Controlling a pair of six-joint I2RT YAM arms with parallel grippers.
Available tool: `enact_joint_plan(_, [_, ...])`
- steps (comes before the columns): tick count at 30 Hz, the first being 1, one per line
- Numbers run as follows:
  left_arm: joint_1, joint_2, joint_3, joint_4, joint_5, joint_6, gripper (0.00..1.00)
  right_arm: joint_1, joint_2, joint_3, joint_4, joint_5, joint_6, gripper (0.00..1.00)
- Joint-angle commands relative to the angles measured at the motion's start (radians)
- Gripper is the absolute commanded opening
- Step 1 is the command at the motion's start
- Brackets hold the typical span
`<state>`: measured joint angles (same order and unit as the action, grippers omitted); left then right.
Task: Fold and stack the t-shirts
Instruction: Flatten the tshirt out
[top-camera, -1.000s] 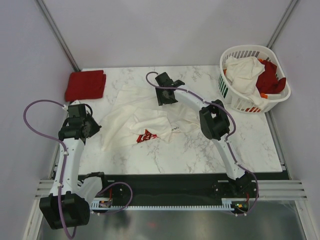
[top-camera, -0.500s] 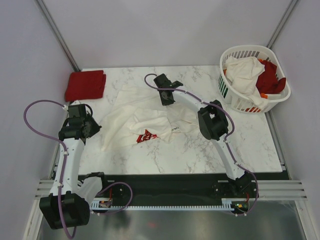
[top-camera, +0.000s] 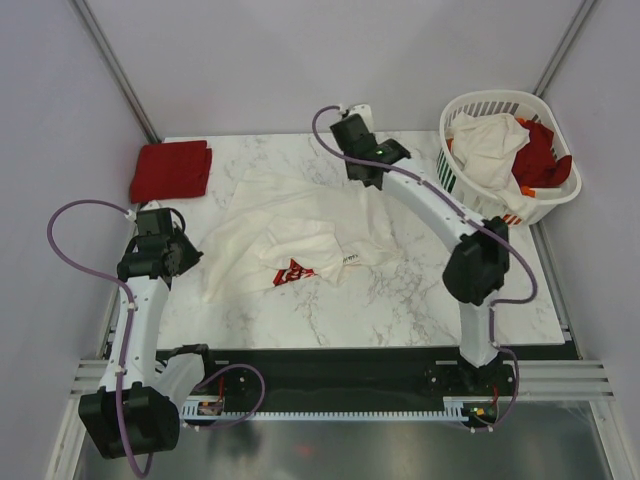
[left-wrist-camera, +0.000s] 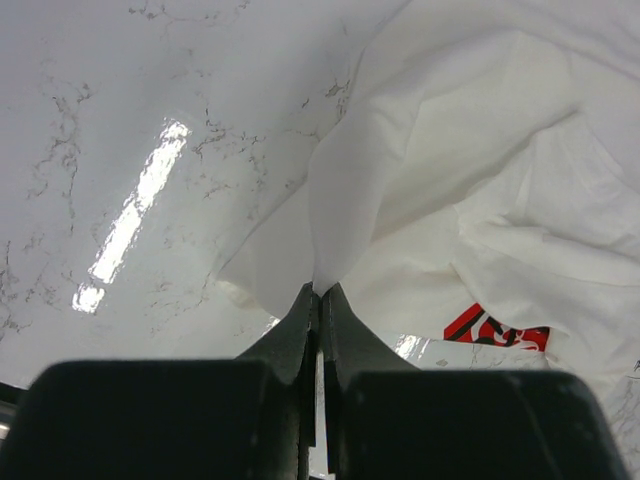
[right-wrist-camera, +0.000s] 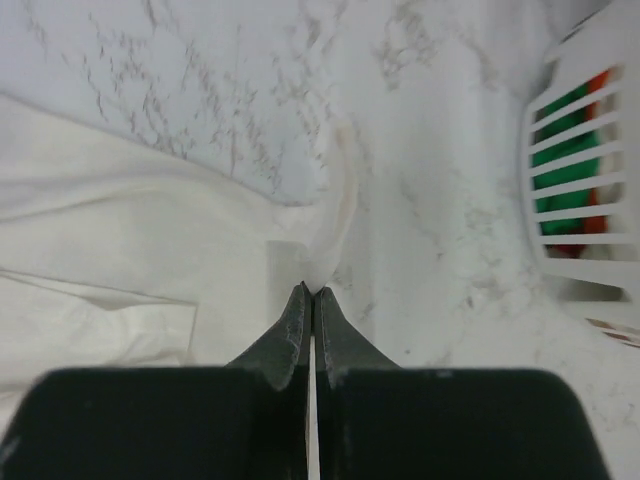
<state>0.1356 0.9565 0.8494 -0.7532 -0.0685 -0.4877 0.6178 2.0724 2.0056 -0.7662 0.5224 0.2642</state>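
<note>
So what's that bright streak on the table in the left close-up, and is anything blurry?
Left wrist view: that streak is glare, a light reflecting off the glossy marble table; the left gripper, close to the lens, looks soft. Right wrist view: even light, no glare, right gripper equally soft, cream t-shirt blurred by the gripper's motion. Top external view: sharp, evenly lit.

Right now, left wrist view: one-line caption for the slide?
Left gripper pinches a raised fold of the cream-white t-shirt above the marble table, red graphic at lower right.
</note>
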Motion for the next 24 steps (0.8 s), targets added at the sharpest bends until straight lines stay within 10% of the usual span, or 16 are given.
enact_joint_plan(1, [0.002,-0.024,-0.001,0.026,-0.014,0.032,0.02,-0.047,-0.211,-0.068,0.011,0.125,0.003,0.00])
enact_joint_plan(13, [0.010,-0.001,0.028,0.022,-0.043,0.037,0.02,-0.256,-0.350,-0.317,0.031,0.073,0.116,0.00])
enact_joint_plan(18, [0.009,0.025,0.158,0.008,-0.067,0.008,0.76,-0.291,-0.347,-0.338,0.011,0.053,0.124,0.00])
enact_joint_plan(24, [-0.027,0.108,0.302,0.057,0.034,-0.043,0.73,-0.306,-0.394,-0.367,0.016,0.064,0.129,0.00])
